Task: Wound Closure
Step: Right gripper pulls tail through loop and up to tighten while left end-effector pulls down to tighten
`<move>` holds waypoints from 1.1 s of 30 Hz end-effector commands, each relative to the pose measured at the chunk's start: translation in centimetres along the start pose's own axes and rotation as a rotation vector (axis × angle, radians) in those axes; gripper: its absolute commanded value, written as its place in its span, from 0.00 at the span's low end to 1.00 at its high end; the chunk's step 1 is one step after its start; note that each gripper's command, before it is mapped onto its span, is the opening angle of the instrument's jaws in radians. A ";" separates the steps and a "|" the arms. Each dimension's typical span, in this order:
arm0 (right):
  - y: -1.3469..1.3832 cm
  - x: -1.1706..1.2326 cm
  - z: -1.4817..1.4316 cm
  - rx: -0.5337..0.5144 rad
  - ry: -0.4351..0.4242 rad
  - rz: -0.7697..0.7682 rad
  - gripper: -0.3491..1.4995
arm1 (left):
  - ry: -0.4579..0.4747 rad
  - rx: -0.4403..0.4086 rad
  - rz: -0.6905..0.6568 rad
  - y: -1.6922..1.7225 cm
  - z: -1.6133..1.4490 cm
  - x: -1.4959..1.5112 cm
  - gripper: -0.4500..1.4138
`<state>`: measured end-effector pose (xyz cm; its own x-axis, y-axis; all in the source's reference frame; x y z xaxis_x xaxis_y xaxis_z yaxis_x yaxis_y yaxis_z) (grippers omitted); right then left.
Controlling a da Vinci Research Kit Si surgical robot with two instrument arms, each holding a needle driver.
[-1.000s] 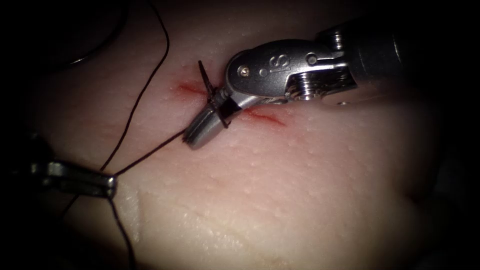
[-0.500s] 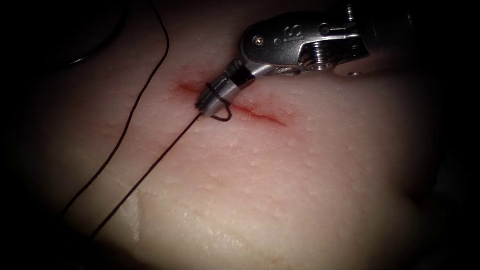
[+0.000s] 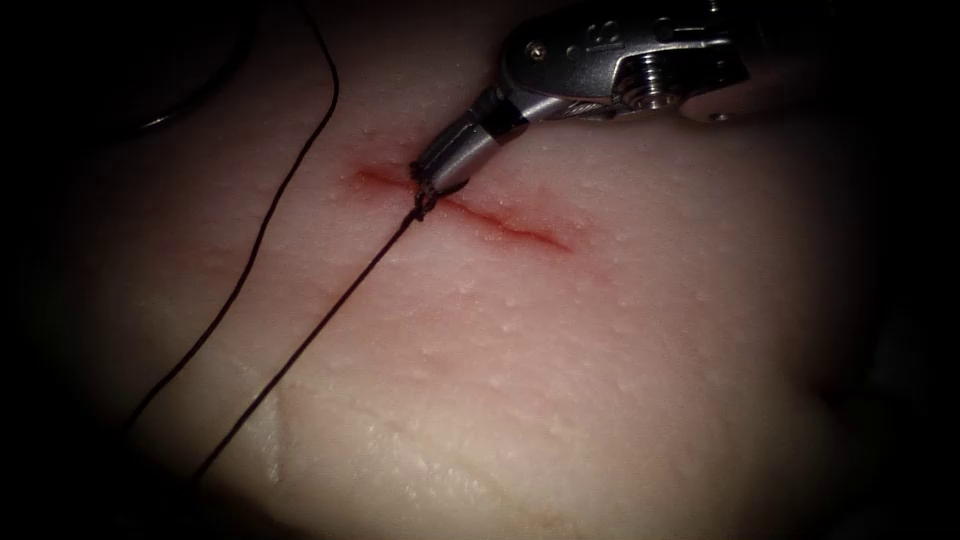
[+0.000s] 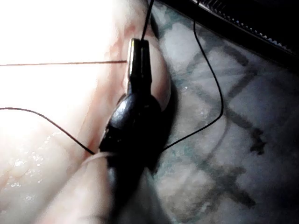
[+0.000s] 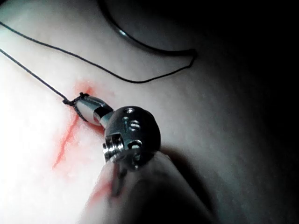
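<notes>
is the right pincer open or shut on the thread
Shut on the thread: in the endoscope view the right pincer has its jaws together at the cut, gripping the thread by the knot.

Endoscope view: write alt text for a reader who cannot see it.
The right gripper, jaws shut on the thread, sits at a small knot over the red cut in the pale tissue. A taut strand runs down-left from the knot; a second strand curves further left.

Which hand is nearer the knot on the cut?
Right. The right hand sits at the knot on the cut, gripping thread. The left hand holds thread off the tissue's edge.
</notes>
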<state>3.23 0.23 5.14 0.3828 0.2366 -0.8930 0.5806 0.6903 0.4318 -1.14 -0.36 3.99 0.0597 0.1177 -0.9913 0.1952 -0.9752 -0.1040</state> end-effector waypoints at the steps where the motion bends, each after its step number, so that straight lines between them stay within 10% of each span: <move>1: 0.06 -0.04 0.04 -0.005 0.000 0.001 0.00 | 0.001 -0.003 -0.010 0.13 0.07 -0.05 0.00; 33: 0.29 -0.28 -0.28 -0.145 -0.038 0.037 0.00 | -0.025 -0.008 -0.047 0.87 0.05 -0.01 0.00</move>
<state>3.01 0.60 5.44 0.4314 0.2404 -0.8696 0.4548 0.7745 0.4397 -0.96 -1.10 3.88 0.0233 0.1530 -0.9880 0.2023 -0.9685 -0.1452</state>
